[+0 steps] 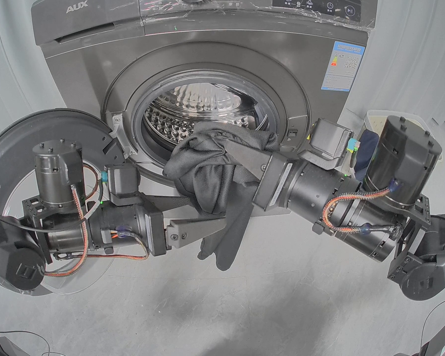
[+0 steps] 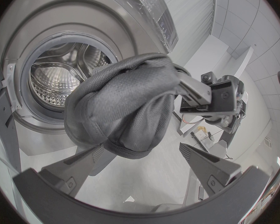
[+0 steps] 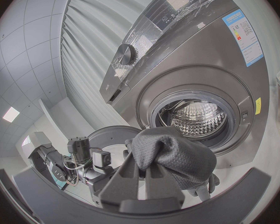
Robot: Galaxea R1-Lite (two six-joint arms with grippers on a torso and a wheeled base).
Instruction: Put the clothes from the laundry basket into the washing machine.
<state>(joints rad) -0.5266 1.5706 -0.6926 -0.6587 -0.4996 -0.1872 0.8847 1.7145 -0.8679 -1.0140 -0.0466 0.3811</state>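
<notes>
While right claw (image 1: 235, 150) clamps black garment (image 1: 202, 174) before washing machine (image 1: 301, 65) mouth, left claw (image 1: 210, 213) gapes wide beneath.

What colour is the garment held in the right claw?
Dark grey garment, fine mesh weave; clearest in the right wrist view.

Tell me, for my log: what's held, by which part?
The right gripper pinches the dark grey mesh-fabric garment by a bunched upper fold; the open left gripper holds nothing.

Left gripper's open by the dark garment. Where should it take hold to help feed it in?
Likely the dark garment's loose tail hanging below the bundle, approached from the robot's left: it dangles free at the left gripper, while the right gripper pinches the top.
</notes>
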